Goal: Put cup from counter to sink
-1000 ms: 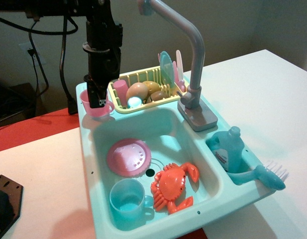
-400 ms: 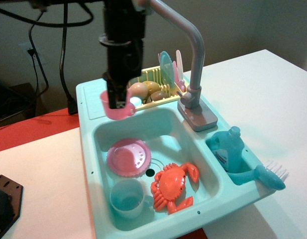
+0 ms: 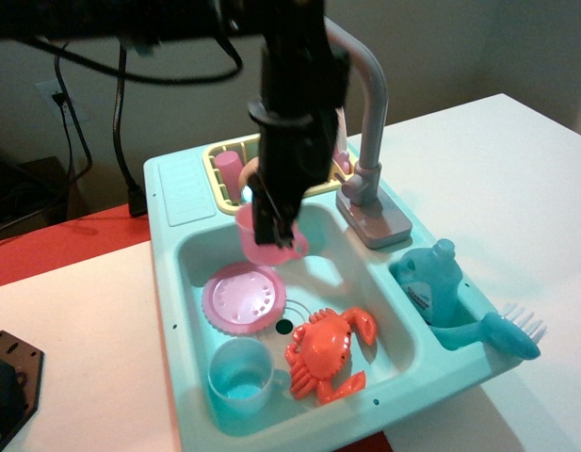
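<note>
In the single view, the dark arm comes down from the top edge and its jaws are clamped on the rim of the pink cup, which hangs in the air over the back part of the sink, clear of the floor of the basin and tilted slightly, with its handle turned toward 3 o'clock. The counter, a ribbed turquoise ledge at the unit's 10 o'clock corner, lies bare at 10 o'clock from the cup. Directly at 6 o'clock from the cup, a pink plate with small holes lies flat on the sink floor, and the dark drain hole shows just at its 4 o'clock edge. At 6 o'clock from the plate a light blue cup stands upright near the front wall, and just beside it at 3 o'clock an orange crab lies on the basin floor. Behind the arm a yellow dish rack holds a taller pink cylinder, mostly hidden otherwise. The grey faucet rises at 2 o'clock from the cup, its base on the rim of the unit. In the small side compartment at 4 o'clock stand a blue bottle and a blue brush. The whole unit rests on a white and red surface.
</note>
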Controlling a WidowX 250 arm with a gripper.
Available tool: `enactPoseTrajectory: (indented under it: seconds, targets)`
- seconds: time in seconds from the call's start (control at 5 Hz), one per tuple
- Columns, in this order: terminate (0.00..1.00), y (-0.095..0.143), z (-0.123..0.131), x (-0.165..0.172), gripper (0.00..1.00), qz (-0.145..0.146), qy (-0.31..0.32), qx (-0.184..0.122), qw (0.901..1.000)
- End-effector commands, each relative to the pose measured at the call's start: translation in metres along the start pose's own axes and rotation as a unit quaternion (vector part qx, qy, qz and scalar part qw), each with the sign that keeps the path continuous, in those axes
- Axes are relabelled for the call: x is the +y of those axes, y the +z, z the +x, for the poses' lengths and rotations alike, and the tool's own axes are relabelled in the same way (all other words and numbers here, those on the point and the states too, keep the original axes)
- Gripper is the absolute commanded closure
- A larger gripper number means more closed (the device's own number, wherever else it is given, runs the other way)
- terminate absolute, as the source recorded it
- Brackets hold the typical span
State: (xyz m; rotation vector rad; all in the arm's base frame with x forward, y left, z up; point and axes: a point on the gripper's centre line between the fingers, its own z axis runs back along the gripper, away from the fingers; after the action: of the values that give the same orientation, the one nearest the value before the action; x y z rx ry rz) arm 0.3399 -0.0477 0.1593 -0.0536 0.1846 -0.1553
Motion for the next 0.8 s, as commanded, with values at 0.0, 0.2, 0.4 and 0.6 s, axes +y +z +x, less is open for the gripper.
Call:
enactPoseTrajectory:
  seconds: [0.0, 0.2, 0.4, 0.6]
  targets:
    - [0.0, -0.009, 0.008, 0.0, 1.0, 0.008, 0.016, -0.017, 0.9997]
    - [0.0, -0.034, -0.001, 0.01, 1.0, 0.023, 0.021, 0.002, 0.9995]
    - [0.0, -0.048, -0.008, 0.014, 1.0, 0.028, 0.025, 0.014, 0.9992]
    - [0.0, -0.051, -0.011, 0.014, 0.0, 0.026, 0.032, 0.021, 0.9989]
